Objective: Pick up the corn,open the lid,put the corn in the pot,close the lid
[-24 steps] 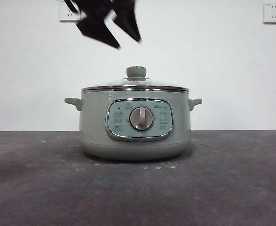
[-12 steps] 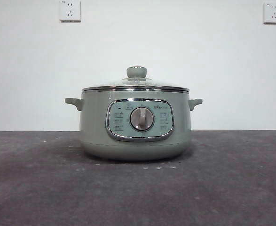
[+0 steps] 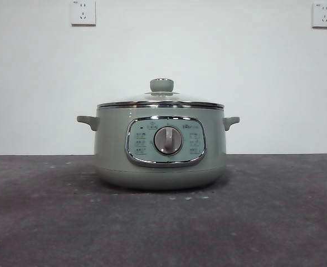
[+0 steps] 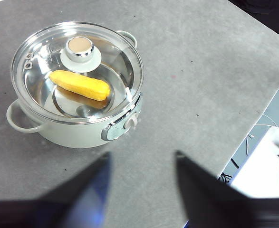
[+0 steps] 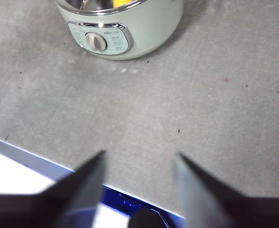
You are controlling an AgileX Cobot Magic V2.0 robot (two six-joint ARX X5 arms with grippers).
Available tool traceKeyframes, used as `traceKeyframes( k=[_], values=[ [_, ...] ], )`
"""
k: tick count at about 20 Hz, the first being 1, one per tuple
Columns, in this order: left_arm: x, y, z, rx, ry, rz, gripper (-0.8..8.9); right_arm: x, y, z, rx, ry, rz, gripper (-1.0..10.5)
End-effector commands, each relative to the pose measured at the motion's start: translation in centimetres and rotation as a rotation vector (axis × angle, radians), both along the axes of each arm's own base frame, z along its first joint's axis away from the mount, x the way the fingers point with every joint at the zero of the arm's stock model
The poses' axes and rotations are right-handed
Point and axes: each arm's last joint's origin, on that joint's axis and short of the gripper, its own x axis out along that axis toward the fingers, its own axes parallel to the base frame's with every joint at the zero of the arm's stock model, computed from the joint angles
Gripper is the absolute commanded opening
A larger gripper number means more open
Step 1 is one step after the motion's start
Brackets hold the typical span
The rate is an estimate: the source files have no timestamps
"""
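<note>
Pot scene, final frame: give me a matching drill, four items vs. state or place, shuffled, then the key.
Column A
1. corn
2. lid
3. left gripper
4. dial

Column B
a. seated on the pot, knob up
b. centre of the chrome-framed panel
c. open, empty, away from the pot
d. lying inside the pot under the glass

Pairs: 1-d, 2-a, 3-c, 4-b
</note>
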Motion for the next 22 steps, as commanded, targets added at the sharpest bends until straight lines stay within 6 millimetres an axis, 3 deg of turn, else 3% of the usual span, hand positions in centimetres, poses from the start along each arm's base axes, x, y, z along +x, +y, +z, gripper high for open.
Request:
traceKeyframes(
  k=[1,18,22],
  values=[
    [0.0,0.0,0.1,-0.005,-0.003,-0.004,-0.06,0.1,0.1,-0.2,-0.004,0.0,-0.003,-0.1],
    [0.2,0.0,0.0,0.014,-0.012,0.019,-0.04,0.2,-0.1,-0.2,-0.029,-0.014,-0.062,0.0],
    [1.0,0.8,1.0,0.021,-0.166,0.072,-0.04,0.2,-0.1,-0.2,-0.029,-0.015,-0.062,0.0]
  ],
)
